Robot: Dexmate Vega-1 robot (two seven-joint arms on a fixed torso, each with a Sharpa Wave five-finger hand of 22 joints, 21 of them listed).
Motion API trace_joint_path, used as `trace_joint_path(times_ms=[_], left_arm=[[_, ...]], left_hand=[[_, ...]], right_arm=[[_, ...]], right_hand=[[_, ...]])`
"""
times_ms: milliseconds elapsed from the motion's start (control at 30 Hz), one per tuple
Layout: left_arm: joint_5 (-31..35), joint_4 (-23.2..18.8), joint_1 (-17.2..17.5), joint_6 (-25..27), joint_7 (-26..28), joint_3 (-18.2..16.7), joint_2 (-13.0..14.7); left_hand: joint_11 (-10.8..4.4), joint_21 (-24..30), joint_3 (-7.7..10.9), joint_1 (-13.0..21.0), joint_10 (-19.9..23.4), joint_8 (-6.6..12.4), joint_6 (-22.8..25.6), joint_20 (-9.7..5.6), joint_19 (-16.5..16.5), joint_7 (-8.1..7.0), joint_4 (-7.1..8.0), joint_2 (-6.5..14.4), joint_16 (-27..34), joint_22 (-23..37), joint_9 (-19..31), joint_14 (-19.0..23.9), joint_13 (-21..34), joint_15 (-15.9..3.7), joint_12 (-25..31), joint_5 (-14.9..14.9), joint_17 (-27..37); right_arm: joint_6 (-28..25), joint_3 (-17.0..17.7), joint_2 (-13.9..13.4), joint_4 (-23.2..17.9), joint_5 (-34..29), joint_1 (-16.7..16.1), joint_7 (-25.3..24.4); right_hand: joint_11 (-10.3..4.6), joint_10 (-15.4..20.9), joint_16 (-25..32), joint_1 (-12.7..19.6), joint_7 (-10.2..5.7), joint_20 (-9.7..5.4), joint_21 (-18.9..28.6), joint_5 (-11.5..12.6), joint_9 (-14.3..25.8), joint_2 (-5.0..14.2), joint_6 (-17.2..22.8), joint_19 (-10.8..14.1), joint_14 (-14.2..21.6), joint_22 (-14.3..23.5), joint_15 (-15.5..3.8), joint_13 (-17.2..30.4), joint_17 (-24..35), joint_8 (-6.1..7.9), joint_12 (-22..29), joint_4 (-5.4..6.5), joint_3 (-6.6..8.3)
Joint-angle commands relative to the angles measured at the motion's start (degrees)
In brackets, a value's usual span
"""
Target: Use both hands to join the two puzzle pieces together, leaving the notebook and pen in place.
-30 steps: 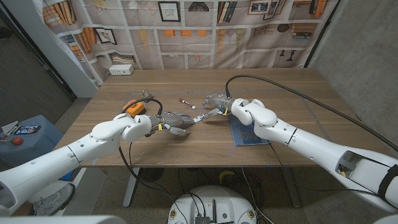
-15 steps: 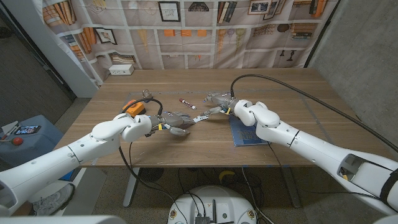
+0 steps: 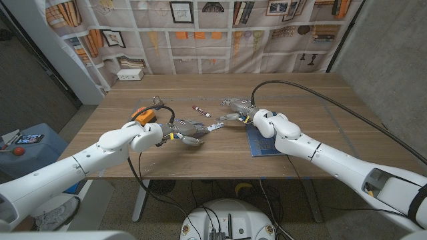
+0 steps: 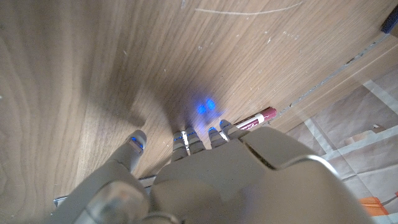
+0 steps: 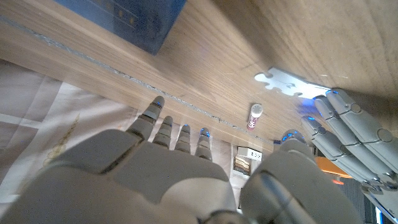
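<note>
Left robot hand point(image 3: 190, 129) and right robot hand point(image 3: 233, 110) meet at a white puzzle piece point(image 5: 287, 81) on the table point(image 3: 313, 107); whether either grasps it is unclear. Pen point(image 3: 201, 111) lies nearby.

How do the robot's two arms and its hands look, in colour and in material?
Both arms have glossy white rounded shells. The left hand and right hand are grey metal-looking, with yellow bands at the wrists. Blue lights glow at the fingertips. A black cable runs along the right arm.
</note>
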Motion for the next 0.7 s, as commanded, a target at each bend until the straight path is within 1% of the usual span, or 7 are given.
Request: trace_joint_path(times_ms=[33,167,467,700], left_arm=[[0.3,0.1,-0.1,-0.2,0.5,0.0,-0.2],[0.3,0.1,-0.1,-0.1,0.4,0.0,-0.3],[0.4,0.2,-0.2,-0.1,0.4,0.1,-0.4],[0.5,0.4,-0.4,-0.1,0.4,0.2,-0.6]], left_hand=[[-0.02,0.4,0.25,0.7,0.6,0.45,1.6,-4.45,-1.0,0.16,-0.44,5.1,0.0,0.1,0.3,0.3,0.3,-4.73,0.5,0.0,0.0],[-0.10,0.4,0.26,0.7,0.6,0.44,1.6,-4.45,-0.9,0.18,-0.51,5.1,0.0,0.1,0.3,0.4,0.3,-4.83,0.5,0.0,0.0],[-0.06,0.4,0.27,0.8,0.7,0.41,1.7,-4.32,-0.8,0.15,-0.69,5.1,0.0,0.1,0.3,0.6,0.3,-5.03,0.5,0.0,0.0],[-0.16,0.4,0.25,0.8,0.7,0.41,1.7,-4.29,-0.7,0.15,-0.77,5.2,0.0,0.1,0.3,0.7,0.3,-5.08,0.4,0.0,0.1]], right_arm=[[-2.4,-1.3,0.7,1.1,-0.1,-0.2,-3.0],[-3.5,-2.1,0.8,1.4,-1.1,-0.1,-3.3],[-5.2,-2.9,1.7,2.8,-1.8,-0.5,-6.0],[-6.1,-3.5,2.3,3.9,-1.9,-0.6,-7.7]], right_hand=[[-0.47,0.0,-0.2,-0.4,0.97,-0.15,0.1,0.5,0.0,0.11,-0.6,-0.4,-0.5,0.0,-0.08,0.0,-0.1,-0.43,-0.1,-0.23,-0.21],[-0.45,-0.7,-0.5,-0.4,1.34,-0.16,0.1,0.6,0.0,0.20,-1.6,-1.1,-1.0,-0.1,-0.07,0.0,-0.4,-0.72,-0.4,-0.39,-0.34],[-0.18,-1.6,-0.7,-0.5,1.46,-0.01,0.1,0.6,0.0,0.15,-2.9,-1.6,-1.9,-0.1,0.51,-0.1,-0.8,-0.96,-0.6,-0.63,-0.53],[-0.10,-1.8,-0.7,-0.4,1.54,0.13,0.2,0.6,0.0,0.11,-3.5,-1.8,-2.0,-0.1,0.55,-0.1,-1.0,-0.99,-0.6,-0.81,-0.62]])
